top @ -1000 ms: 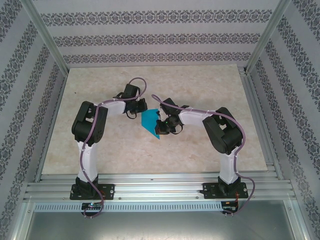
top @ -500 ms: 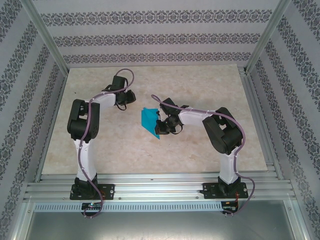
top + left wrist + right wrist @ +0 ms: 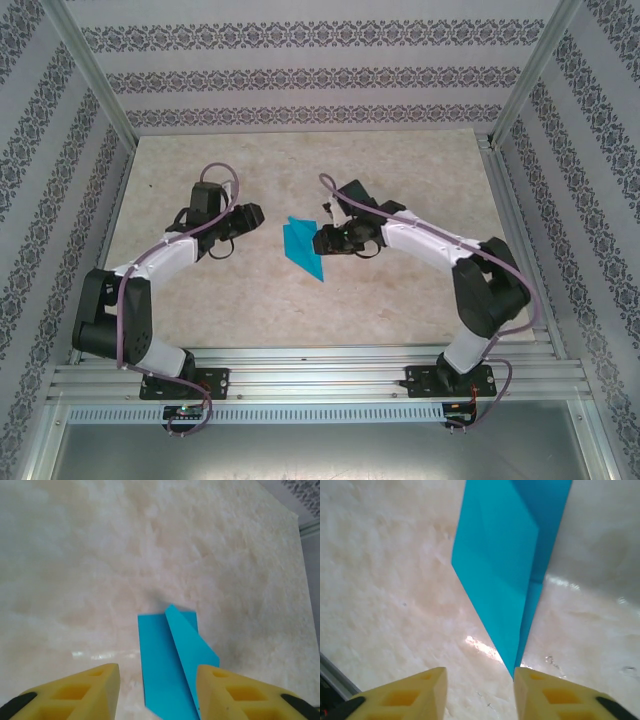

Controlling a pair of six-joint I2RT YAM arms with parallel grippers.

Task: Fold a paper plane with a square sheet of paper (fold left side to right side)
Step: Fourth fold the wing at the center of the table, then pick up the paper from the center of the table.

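Paper plane (image 3: pixel 302 248) lies flat on marbled tabletop (image 3: pixel 200 300) near centre, sharp tip toward 5 o'clock in top view. L gripper (image 3: pixel 157 677) sits at plane's 10 o'clock, near but apart, yellow fingers (image 3: pixel 95 685) parted w/ clear gap, holding nothing. R gripper (image 3: pixel 479 677) sits at plane's 3 o'clock, just beside its edge, fingers parted likewise, gripping nothing.

Left arm (image 3: pixel 160 256) elbow low, left jaws apart; right arm (image 3: pixel 430 238) reaching inward, right jaws apart.
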